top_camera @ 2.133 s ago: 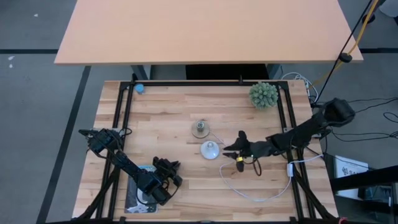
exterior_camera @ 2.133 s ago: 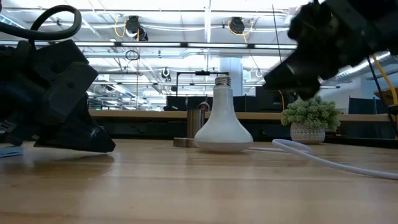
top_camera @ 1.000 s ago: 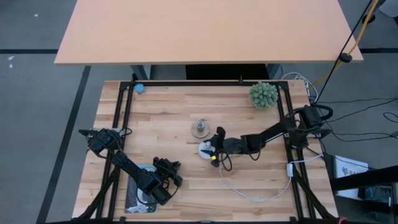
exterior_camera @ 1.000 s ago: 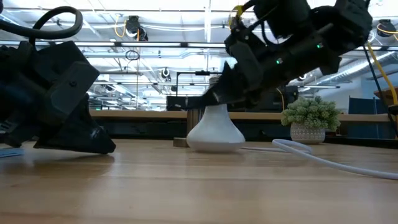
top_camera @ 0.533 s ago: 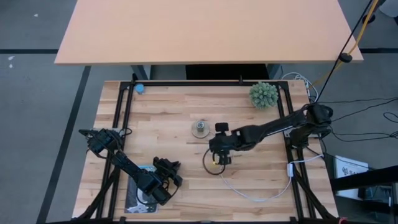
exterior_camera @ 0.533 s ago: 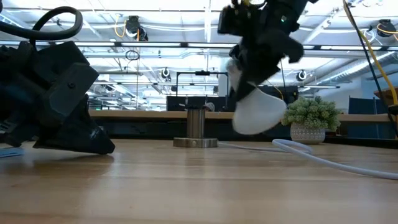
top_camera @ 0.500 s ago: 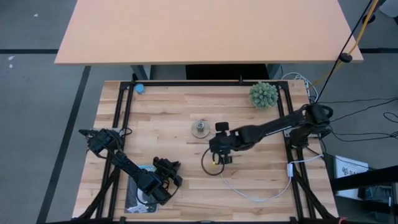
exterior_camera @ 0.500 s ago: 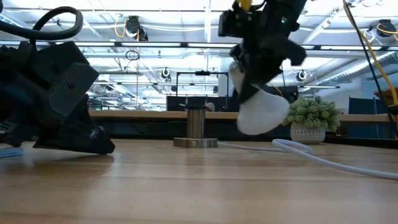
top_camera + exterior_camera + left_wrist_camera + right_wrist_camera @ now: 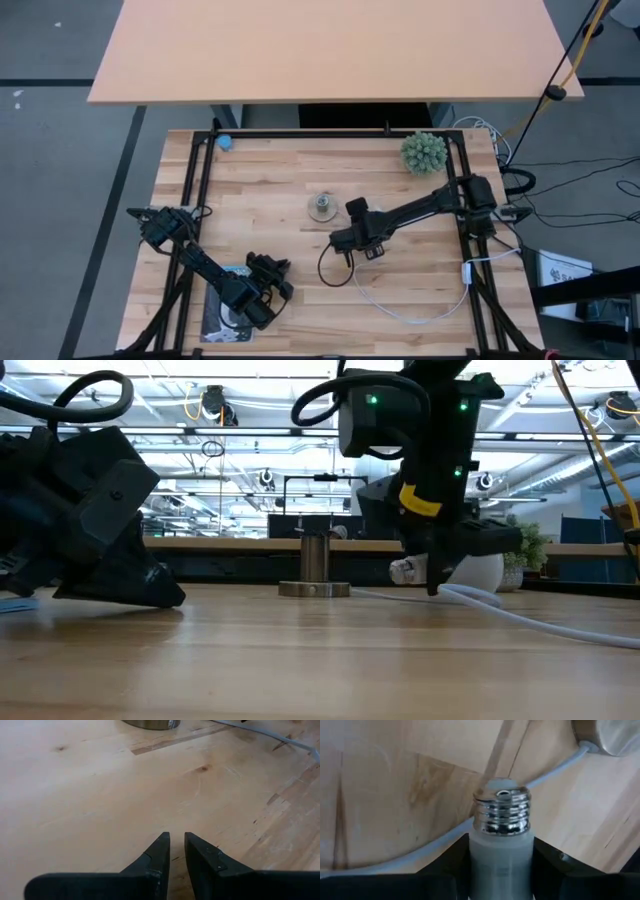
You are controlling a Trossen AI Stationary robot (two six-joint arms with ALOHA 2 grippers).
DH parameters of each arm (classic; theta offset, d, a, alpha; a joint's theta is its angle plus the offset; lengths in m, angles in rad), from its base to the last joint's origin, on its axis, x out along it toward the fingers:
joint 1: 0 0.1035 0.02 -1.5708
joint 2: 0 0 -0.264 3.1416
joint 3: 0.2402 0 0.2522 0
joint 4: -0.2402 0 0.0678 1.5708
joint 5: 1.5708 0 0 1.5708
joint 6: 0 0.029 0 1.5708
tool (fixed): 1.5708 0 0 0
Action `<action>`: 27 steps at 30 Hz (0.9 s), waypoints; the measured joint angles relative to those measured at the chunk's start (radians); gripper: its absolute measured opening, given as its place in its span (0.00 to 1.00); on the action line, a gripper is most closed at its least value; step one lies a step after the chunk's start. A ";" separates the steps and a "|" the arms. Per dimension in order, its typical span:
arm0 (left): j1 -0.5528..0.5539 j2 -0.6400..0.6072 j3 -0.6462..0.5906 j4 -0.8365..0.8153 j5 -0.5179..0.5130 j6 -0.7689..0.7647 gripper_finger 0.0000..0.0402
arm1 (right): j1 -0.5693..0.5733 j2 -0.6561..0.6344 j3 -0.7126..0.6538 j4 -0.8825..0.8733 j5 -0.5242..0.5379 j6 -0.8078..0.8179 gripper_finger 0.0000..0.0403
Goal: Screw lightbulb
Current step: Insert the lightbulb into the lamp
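High view: the right end effector [image 9: 340, 240] sits just past the worktop's [image 9: 280, 180] centre, toward four o'clock, its arm running off toward three o'clock. Seen from the right wrist, it is clamped on the lightbulb [image 9: 501, 850], one dark finger [image 9: 451, 862] against each side of the white neck and the silvery screw base sticking out ahead of them. Low view shows the lightbulb [image 9: 470, 572] held clear of the wood and lying about level, base at nine o'clock, globe at three. The grey socket [image 9: 321, 207] stands just at eleven o'clock of that end effector, apart from it, its white cord [image 9: 410, 312] looping toward five o'clock. A small green plant [image 9: 424, 152] stands near the one o'clock corner. The left end effector [image 9: 268, 288] rests near seven o'clock, its fingers [image 9: 159, 857] only a narrow slit apart with nothing between.
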 joint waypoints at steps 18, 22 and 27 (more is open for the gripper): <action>0.000 0.000 0.000 0.004 0.001 0.000 0.16 | 0.029 -0.302 0.000 -0.092 -0.011 0.414 0.67; 0.000 0.000 0.000 0.005 0.001 0.000 0.16 | 0.071 -0.404 -0.048 -0.086 -0.042 0.548 0.55; -0.001 0.000 0.000 0.006 0.005 0.000 0.16 | 0.123 -0.556 -0.312 0.060 -0.092 0.763 0.31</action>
